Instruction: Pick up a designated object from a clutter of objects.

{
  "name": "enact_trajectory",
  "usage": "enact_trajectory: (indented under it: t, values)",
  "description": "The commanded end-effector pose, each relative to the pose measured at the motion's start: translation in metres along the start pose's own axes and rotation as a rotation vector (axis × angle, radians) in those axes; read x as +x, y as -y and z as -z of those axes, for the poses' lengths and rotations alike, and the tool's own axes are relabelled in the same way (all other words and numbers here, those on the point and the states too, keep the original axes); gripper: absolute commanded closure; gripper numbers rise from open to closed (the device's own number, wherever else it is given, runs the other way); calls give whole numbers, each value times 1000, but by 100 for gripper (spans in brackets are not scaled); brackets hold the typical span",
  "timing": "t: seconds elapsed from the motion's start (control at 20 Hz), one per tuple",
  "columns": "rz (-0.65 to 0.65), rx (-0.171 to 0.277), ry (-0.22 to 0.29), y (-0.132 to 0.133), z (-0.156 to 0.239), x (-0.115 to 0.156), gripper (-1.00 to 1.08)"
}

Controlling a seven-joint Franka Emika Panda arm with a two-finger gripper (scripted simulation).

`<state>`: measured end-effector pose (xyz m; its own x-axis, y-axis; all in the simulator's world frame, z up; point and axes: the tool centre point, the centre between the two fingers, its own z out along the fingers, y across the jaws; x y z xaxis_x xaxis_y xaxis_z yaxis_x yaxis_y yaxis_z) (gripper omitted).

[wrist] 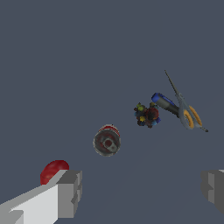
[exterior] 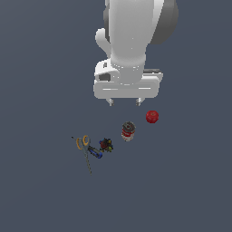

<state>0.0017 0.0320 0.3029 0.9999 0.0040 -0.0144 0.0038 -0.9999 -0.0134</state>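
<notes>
The red-and-white can (exterior: 128, 131) with a dark top stands upright on the grey floor, and it shows from above in the wrist view (wrist: 106, 141). My gripper (exterior: 123, 102) hangs above the floor, up and slightly to the exterior view's left of the can, apart from it. Its fingers (wrist: 70, 192) are spread wide and hold nothing. The red ball (exterior: 152, 116) lies to the exterior view's right of the can, partly hidden behind a finger in the wrist view (wrist: 52, 170).
A dark multicoloured lump (exterior: 106, 145) lies to the exterior view's left of the can. A blue-handled tool (exterior: 94, 152) and orange-handled scissors (exterior: 83, 144) lie just beyond it. They also show in the wrist view: lump (wrist: 147, 115), tool (wrist: 164, 103), scissors (wrist: 188, 114).
</notes>
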Motion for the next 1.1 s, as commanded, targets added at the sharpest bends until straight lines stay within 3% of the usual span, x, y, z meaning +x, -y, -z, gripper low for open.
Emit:
enact_trajectory:
  t: [0.0,0.6,1.05]
  values:
    - [0,0,0,0,0,0,-92]
    - [-34,-4,5,-11,-11,-1,-92]
    - [16,-8,4,-9,-22,-1,-92]
